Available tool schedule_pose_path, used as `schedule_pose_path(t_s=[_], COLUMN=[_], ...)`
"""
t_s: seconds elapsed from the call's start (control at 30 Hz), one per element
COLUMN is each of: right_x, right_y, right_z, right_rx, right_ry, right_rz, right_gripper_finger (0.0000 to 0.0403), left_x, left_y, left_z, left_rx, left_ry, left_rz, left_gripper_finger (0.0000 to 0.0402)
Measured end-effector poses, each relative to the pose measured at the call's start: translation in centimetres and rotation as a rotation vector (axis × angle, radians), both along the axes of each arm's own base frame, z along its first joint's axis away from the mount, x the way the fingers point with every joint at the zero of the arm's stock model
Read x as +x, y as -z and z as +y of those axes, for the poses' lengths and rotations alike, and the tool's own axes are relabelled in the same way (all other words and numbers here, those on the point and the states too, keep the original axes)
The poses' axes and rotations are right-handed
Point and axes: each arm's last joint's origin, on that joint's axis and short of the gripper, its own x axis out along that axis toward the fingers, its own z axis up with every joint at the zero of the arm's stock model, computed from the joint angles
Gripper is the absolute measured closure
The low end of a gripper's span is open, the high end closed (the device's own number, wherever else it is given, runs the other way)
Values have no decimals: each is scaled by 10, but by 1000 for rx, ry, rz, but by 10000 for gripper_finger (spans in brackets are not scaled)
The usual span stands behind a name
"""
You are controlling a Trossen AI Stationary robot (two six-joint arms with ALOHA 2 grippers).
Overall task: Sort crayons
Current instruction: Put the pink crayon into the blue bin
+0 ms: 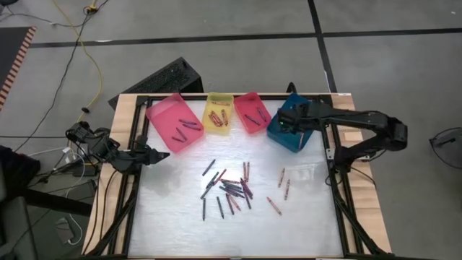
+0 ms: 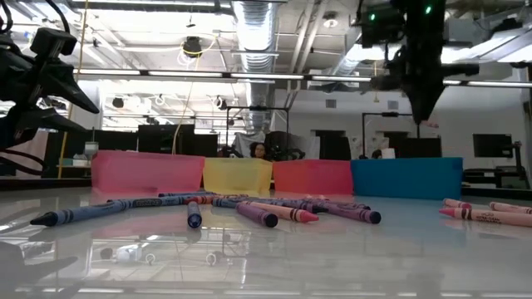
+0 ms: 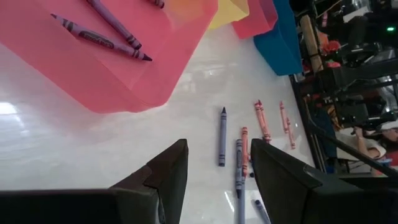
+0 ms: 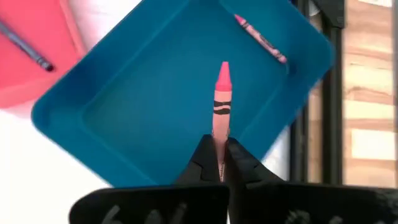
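Note:
Several crayons [image 1: 229,189] lie loose on the white table in red, pink, purple and blue; they also show in the low view [image 2: 249,212]. My right gripper [image 4: 219,163] hangs over the blue tray [image 4: 155,106], shut on a pink crayon [image 4: 221,102]. Another pink crayon [image 4: 260,37] lies in that tray. My left gripper [image 3: 217,171] is open and empty at the table's left, near the pink tray [image 1: 173,121], which holds purple crayons [image 3: 102,40]. My right gripper pinches the pink crayon's back end [image 4: 219,134] between its two fingertips. The crayon sticks out forward beyond the fingers, along them, its tip pointing into the blue tray. It is lifted clear of the tray's floor.
A yellow tray [image 1: 218,113] and a red tray [image 1: 252,110], each with crayons, stand between the pink and blue trays along the far edge. A black frame [image 1: 332,155] borders the table. A person sits in the room behind [image 2: 258,151].

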Motion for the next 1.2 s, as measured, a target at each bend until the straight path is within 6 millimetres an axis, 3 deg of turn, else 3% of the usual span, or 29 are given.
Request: schedule_pose_path(t_s=[0.2, 0.4, 0.7, 0.93, 1.2], right_x=[-4, -5, -13, -14, -11], right_y=[31, 47, 67, 84, 79], right_z=[-24, -41, -51, -51, -53], right_rx=[15, 25, 9, 28, 49], right_ry=[64, 67, 116, 96, 36], right_rz=[-22, -108, -141, -194, -249], right_gripper_finger=[402, 402, 399, 361, 324], left_x=[0, 0, 0, 0, 0], left_y=[0, 0, 0, 0, 0], left_z=[-1, -1, -1, -1, -1], left_rx=[-33, -43, -49, -50, -50], left_ry=[6, 21, 20, 19, 19], left_rz=[-1, 3, 2, 2, 2], left_gripper_finger=[236, 236, 236, 236, 236])
